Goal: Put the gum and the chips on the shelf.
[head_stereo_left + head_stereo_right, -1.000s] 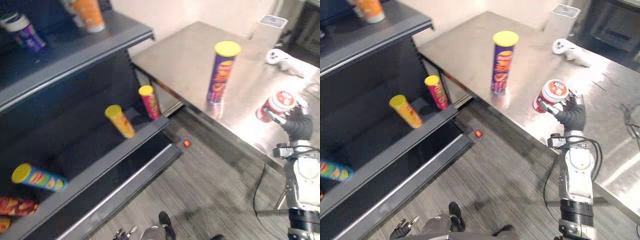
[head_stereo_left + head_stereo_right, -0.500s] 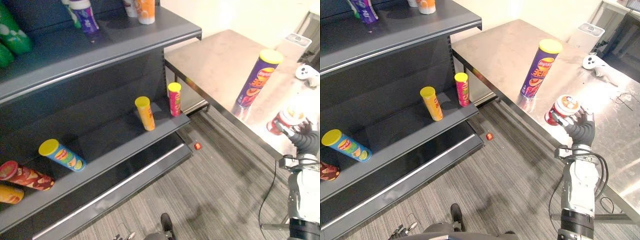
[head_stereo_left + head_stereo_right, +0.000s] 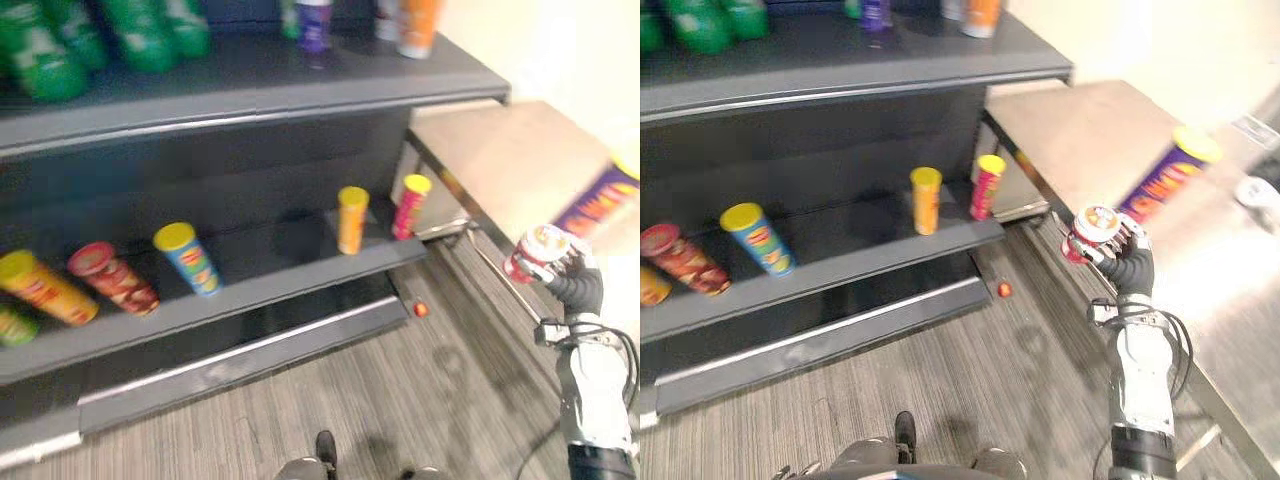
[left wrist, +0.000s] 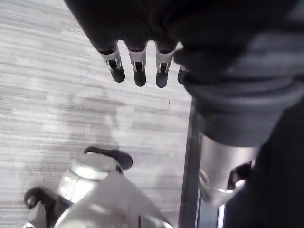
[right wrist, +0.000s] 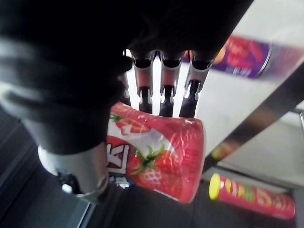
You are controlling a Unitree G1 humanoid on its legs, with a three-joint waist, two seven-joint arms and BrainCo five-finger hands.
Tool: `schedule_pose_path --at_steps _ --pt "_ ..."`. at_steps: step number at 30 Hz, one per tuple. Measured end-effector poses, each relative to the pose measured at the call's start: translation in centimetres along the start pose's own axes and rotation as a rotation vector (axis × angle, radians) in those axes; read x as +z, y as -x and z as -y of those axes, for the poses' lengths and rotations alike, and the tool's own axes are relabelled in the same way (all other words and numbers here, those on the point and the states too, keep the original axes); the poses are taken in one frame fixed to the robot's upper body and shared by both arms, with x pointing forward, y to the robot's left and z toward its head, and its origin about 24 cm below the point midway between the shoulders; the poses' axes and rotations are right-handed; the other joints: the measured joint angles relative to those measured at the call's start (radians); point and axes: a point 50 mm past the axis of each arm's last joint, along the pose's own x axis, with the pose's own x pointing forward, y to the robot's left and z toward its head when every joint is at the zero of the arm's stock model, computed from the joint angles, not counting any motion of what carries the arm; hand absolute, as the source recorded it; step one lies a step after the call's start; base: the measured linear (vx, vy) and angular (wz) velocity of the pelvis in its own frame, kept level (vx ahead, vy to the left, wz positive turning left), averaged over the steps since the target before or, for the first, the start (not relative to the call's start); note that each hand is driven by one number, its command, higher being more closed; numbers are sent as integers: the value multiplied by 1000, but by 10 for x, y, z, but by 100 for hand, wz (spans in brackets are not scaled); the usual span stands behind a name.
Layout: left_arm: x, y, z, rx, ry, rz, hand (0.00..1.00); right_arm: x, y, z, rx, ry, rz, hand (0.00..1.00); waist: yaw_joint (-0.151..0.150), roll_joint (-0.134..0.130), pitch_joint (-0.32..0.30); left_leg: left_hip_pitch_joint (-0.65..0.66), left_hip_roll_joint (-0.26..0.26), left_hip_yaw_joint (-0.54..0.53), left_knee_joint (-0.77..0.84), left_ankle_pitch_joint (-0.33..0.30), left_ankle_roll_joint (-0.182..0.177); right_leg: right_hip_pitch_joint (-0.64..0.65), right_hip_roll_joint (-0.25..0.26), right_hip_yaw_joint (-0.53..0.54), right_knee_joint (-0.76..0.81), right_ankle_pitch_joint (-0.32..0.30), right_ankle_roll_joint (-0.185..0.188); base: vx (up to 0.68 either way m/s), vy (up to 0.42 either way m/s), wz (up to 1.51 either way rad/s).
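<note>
My right hand (image 3: 1127, 262) is shut on the gum tub (image 3: 1092, 230), a red tub with strawberry print (image 5: 156, 156) and a white lid. It holds the tub in the air off the steel table's (image 3: 1095, 120) front edge, to the right of the dark shelf unit (image 3: 840, 262). The chips, a tall purple can with a yellow lid (image 3: 1165, 180), stand on the table beyond the hand. My left hand (image 4: 137, 66) hangs over the floor, fingers relaxed and holding nothing.
The middle shelf board carries an orange can (image 3: 925, 200), a pink can (image 3: 987, 187), a blue can (image 3: 758, 238) and a red can (image 3: 680, 258). Green bottles (image 3: 60, 50) stand on the top board. A small red thing (image 3: 1005, 289) lies on the floor.
The camera has swung left toward the shelf. My right hand has lifted the gum tub off the table and carried it past the table's edge toward the shelf.
</note>
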Motion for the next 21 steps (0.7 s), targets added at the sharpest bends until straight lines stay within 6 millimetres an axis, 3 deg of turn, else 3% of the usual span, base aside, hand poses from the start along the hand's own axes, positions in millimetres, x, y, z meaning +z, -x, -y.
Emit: schedule_pose_path --at_steps 3,5,6,8,9,10,13,15,17,21 --pt "13 -4 -2 16 -5 33 0 2 1 -1 4 1 8 100 -1 25 6 10 -7 -121 -15 10 -18 -67 30 134 49 42 117 126 15 133" --pt "20 -6 -5 32 7 50 0 5 2 -4 18 -2 18 100 -4 11 1 24 -14 -124 -51 21 -34 -62 -13 108 -17 82 185 209 -84 130" --pt "22 -6 -7 43 15 55 0 4 4 -10 41 -12 14 100 -1 -9 -11 33 -18 -136 -74 33 -52 -48 -27 75 -81 96 198 218 -133 110" --pt "22 -5 -11 61 33 57 0 1 6 -21 79 -43 5 100 -3 -18 -16 35 -22 -182 -82 45 -70 -25 -22 35 -159 115 194 199 -154 94" --pt "25 -7 -6 52 44 64 0 -3 10 -26 93 -60 -11 100 -10 -24 -30 19 -16 -231 -83 52 -87 -2 -12 -3 -196 163 206 214 -197 104" --pt "26 -8 -2 42 49 68 0 -3 11 -27 99 -61 -15 100 -6 -23 -36 12 -5 -240 -87 58 -93 3 -2 -24 -210 167 200 240 -244 91" --pt "18 -8 12 11 71 42 0 -4 11 -29 126 -64 -16 100 -5 13 -41 3 37 -256 -133 79 -128 5 35 -81 -232 168 183 151 -199 39" --pt "14 -7 17 2 77 29 0 -8 15 -27 122 -60 -40 100 -27 23 -38 5 50 -175 -134 96 -153 41 40 -128 -232 168 183 101 -114 54" --pt "16 -8 20 -6 72 34 0 -8 16 -25 114 -57 -42 100 -40 27 -40 16 58 -80 -133 99 -155 65 44 -151 -229 168 183 82 -31 47" --pt "24 -9 26 -31 45 65 0 -6 13 -29 118 -66 -27 100 -33 26 -40 28 57 -64 -133 101 -157 72 44 -148 -230 167 184 67 3 2"
